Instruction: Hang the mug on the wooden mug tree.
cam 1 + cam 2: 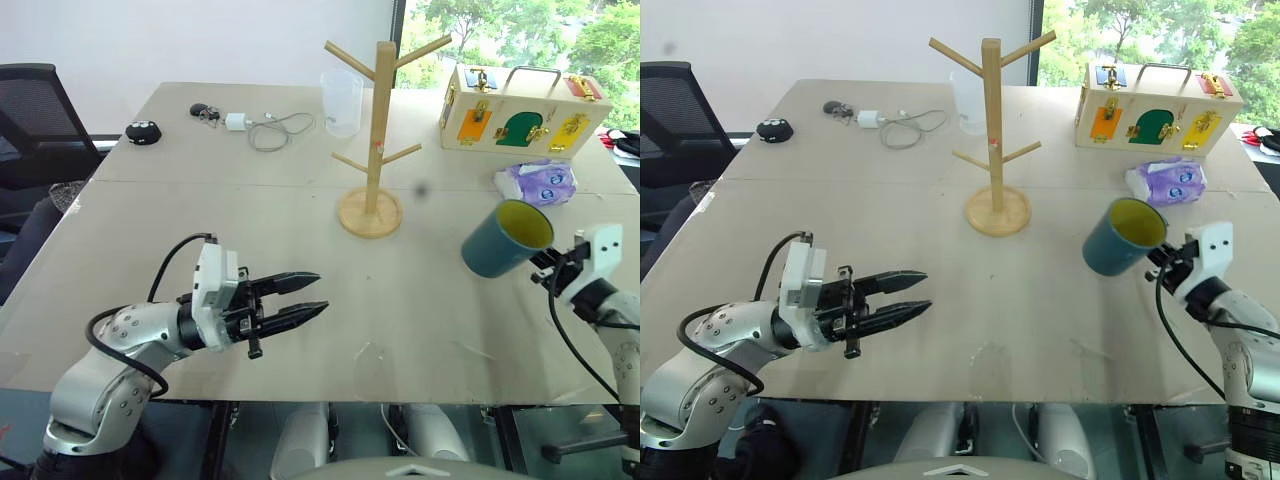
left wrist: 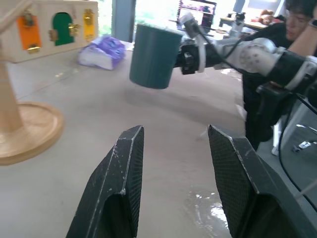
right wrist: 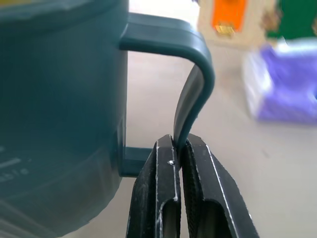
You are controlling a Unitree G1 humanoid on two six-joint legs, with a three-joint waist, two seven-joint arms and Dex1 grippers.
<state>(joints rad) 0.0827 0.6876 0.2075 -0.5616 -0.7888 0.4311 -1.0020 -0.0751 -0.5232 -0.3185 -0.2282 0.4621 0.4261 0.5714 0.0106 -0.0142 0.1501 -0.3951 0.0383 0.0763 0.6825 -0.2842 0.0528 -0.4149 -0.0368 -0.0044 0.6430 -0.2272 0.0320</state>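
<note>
Carry step: right gripper (image 3: 179,148) pinches mug (image 1: 505,238) handle, mug off table; left gripper (image 1: 312,296) empty, partly open. Next: handle onto mug tree (image 1: 379,130) peg.

Mug lifted, mug tree standing

The teal mug (image 1: 507,240) with its yellow inside hangs tilted above the tabletop (image 1: 200,270), pinched by its handle in the right hand (image 3: 179,148); the wooden mug tree (image 1: 375,130) stands upright, well apart, pegs bare.

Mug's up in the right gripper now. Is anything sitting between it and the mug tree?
Nothing visible. The mug, pinched by its handle in the right gripper, hangs above bare table right of the wooden mug tree. The purple packet and latch box sit behind that line.
</note>
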